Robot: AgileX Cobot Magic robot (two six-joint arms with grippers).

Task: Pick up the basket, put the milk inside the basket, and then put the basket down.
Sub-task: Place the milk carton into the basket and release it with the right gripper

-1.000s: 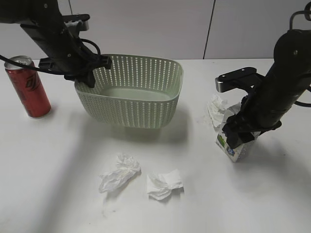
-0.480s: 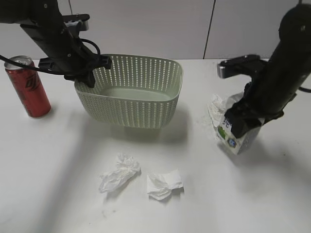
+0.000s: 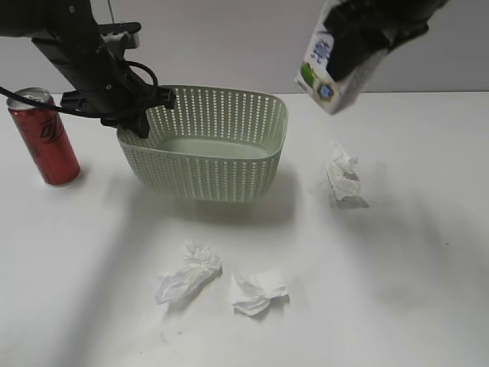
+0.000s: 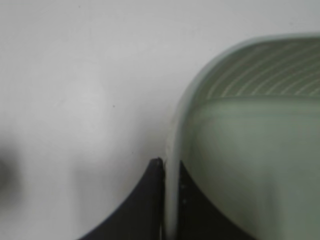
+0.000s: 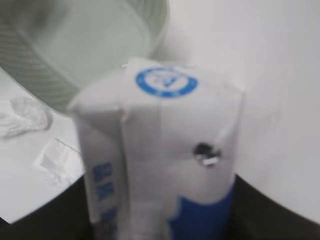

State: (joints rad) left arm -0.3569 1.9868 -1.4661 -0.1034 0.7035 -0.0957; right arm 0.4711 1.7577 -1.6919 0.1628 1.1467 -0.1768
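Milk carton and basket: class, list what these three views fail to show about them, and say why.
- Right gripper, exterior view: mostly cut off by the top edge; its fingers stay unseen.
- Milk, right wrist view: print blurred, unreadable.
- Basket, left wrist view: blurred, cropped at the frame edges.
- Left gripper, exterior view: fingertips hidden behind the basket rim.

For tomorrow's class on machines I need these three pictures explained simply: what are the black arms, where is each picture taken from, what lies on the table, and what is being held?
The black shapes are two robot arms ending in grippers. The wide picture comes from a camera facing the white table; the other two come from cameras on each arm's wrist. The left gripper pinches the rim of the green basket, seen close up in the left wrist view. The right gripper holds the milk carton in the air, tilted, to the right of the basket. On the table are a red can and three crumpled tissues.
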